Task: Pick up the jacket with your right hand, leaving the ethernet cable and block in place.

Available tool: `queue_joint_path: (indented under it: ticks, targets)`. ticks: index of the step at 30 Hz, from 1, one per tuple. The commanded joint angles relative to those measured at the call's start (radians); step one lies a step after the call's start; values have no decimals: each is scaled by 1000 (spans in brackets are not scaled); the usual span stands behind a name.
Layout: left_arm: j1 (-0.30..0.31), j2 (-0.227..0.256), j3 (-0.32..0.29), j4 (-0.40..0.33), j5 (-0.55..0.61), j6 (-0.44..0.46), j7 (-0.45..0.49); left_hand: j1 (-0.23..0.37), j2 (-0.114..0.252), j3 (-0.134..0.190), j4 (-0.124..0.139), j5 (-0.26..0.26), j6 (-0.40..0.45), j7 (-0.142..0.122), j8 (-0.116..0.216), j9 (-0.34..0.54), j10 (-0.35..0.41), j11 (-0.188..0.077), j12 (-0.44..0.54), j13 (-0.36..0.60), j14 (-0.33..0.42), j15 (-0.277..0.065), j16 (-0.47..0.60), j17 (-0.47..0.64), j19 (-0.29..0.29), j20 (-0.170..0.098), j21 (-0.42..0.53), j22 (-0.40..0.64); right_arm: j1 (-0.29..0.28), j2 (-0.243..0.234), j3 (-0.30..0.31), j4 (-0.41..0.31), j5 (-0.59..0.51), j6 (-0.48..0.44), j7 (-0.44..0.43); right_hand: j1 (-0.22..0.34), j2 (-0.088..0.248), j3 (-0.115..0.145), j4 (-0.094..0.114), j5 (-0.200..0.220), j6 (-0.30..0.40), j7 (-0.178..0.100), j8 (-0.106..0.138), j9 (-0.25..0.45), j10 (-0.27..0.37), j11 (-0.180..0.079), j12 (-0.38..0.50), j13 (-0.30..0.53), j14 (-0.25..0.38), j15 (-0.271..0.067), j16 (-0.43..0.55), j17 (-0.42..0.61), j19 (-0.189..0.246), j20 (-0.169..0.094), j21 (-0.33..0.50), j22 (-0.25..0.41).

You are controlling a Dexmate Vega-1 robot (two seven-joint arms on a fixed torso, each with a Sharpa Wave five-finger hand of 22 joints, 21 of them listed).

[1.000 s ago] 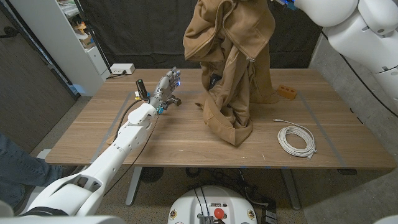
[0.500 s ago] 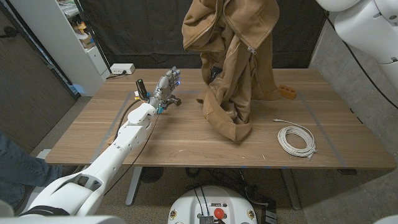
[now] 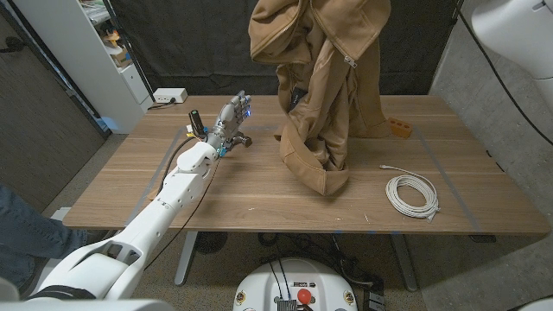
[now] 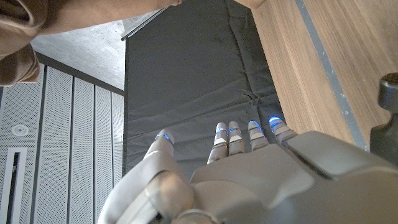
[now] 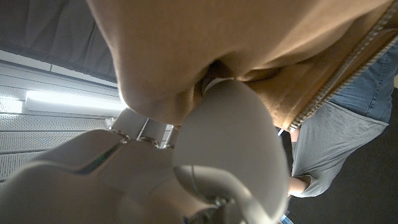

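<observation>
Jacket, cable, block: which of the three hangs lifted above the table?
The brown jacket: it hangs lifted, hem low by the tabletop. The white coiled cable and orange block lie on the wood.

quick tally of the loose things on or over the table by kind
brown jacket: 1
white ethernet cable: 1
orange block: 1
hammer: 1
total: 4

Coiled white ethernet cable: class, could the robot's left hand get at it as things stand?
Probably not easily: the hanging brown fabric jacket drapes between the left hand and the coiled white ethernet cable across the table.
</observation>
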Motion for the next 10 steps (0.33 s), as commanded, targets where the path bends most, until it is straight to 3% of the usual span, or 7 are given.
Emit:
queue_joint_path:
  ticks: [1,10]
  targets:
    - [8,2,-7,-11,0,1,14,-1,4,1,-6,0,5,6,1,3,5,3,-1,2,4,5,5,6,-2,6,2,5,15,7,-21,10,18,-4,-12,68,70,56,-10,7,11,-1,4,2,-4,2,-7,2,60,-176,-5,5,-13,-68,7,2]
    - [18,11,-19,-31,6,-6,36,0,6,2,-7,0,9,7,2,3,6,6,-1,2,6,3,6,5,-2,4,2,5,25,20,-37,45,21,25,-25,68,70,60,-11,10,13,2,5,5,-5,7,-15,3,61,-176,-9,12,-23,-68,17,-2]
